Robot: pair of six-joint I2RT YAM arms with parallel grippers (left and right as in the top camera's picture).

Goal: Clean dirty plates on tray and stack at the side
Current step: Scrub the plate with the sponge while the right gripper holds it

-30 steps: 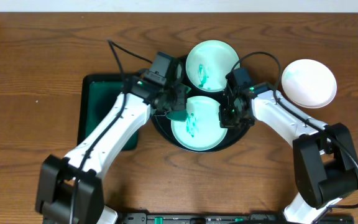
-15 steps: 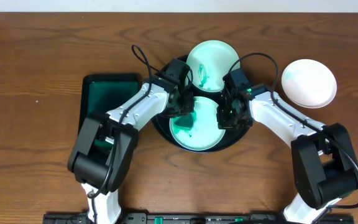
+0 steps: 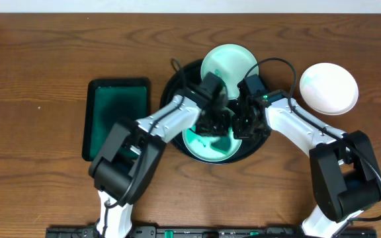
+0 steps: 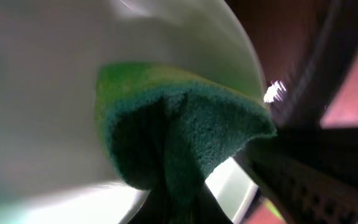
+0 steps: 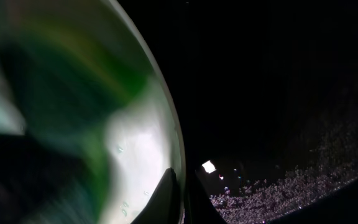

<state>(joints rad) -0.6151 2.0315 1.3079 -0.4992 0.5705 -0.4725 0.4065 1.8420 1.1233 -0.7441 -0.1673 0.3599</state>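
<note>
The round black tray [image 3: 176,73] holds two pale mint plates. The far plate [image 3: 233,61] lies at the tray's back. The near plate [image 3: 205,149] lies at the front. My left gripper [image 3: 212,124] is shut on a green sponge [image 4: 185,134] and presses it on the near plate [image 4: 36,93]. My right gripper [image 3: 242,124] is shut on that plate's right rim [image 5: 178,180], one finger inside and one outside. A plain white plate [image 3: 329,88] lies on the table to the right of the tray. The arms hide the near plate's centre.
A dark green rectangular tray [image 3: 114,119] lies on the table left of the black tray. The two arms meet closely over the near plate. The wooden table [image 3: 38,73] surrounds the trays.
My left gripper has swept the sponge rightward across the near plate, from its left edge to its right part. The right gripper has held still on the rim.
</note>
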